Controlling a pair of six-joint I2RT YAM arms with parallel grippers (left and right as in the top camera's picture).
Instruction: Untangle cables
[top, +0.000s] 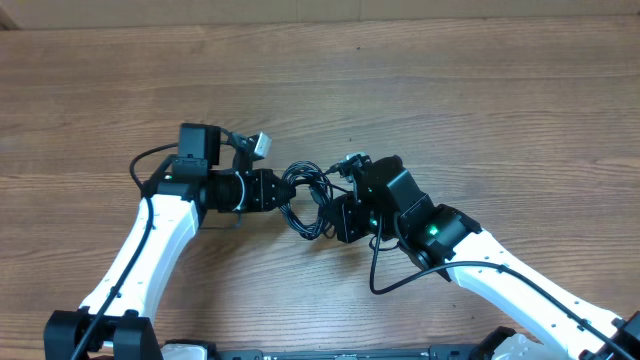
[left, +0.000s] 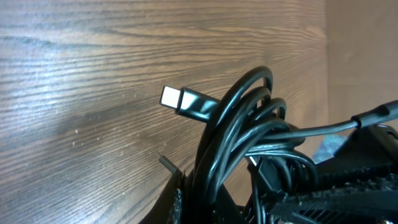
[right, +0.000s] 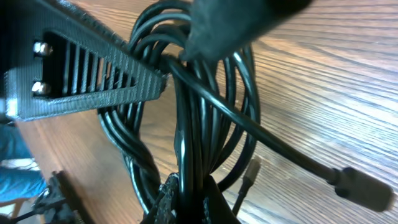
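The cables (top: 303, 188) are thin black cords wound into one tangled coil at the middle of the table. My left gripper (top: 283, 192) reaches in from the left and is shut on the coil's left side. In the left wrist view the looped cables (left: 239, 118) rise from between the closed fingers of my left gripper (left: 208, 202), and a silver-tipped plug (left: 176, 99) sticks out to the left. My right gripper (top: 335, 212) comes from the right. In its wrist view my right gripper (right: 193, 202) is shut on a bunch of strands of the cables (right: 186, 112). A black plug (right: 367, 190) and a small plug (right: 251, 169) lie loose.
The wooden table (top: 450, 90) spreads out on all sides of the coil. A thicker arm wire (top: 377, 272) loops under the right arm. The left gripper's ribbed finger (right: 93, 68) crosses the right wrist view, close against the coil.
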